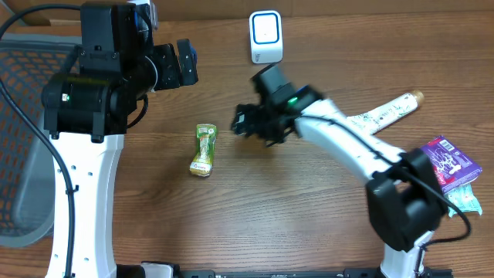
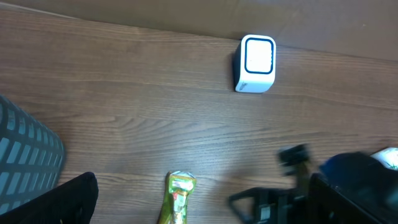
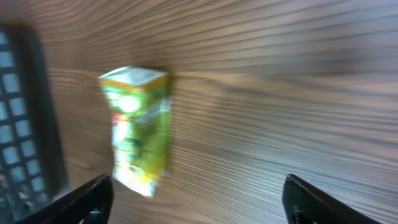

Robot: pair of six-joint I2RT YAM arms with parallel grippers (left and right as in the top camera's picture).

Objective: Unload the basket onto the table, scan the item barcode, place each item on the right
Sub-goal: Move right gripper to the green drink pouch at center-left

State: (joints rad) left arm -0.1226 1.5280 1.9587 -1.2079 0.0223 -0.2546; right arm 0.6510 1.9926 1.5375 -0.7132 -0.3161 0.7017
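Snack packet (image 1: 204, 150) lies flat on the table (image 1: 309, 224) — about 8 o'clock from the right gripper (image 1: 241, 123), clear of it. That gripper's jaws are spread wide, holding nothing; the left gripper (image 1: 179, 66), at 10 o'clock, is likewise spread and empty. Scanner (image 1: 265, 37) stands at 12 o'clock.

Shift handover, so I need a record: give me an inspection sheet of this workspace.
Surface: wooden table, no spills seen.
Job's things: green snack packet lying flat left of centre; white scanner at the far edge.
Clutter: printed tube and purple packet at the right.
End effectors: left end effector open, empty; right end effector open, empty, near the packet.
Cables: black cable along the left arm.
Surroundings: mesh basket at left.
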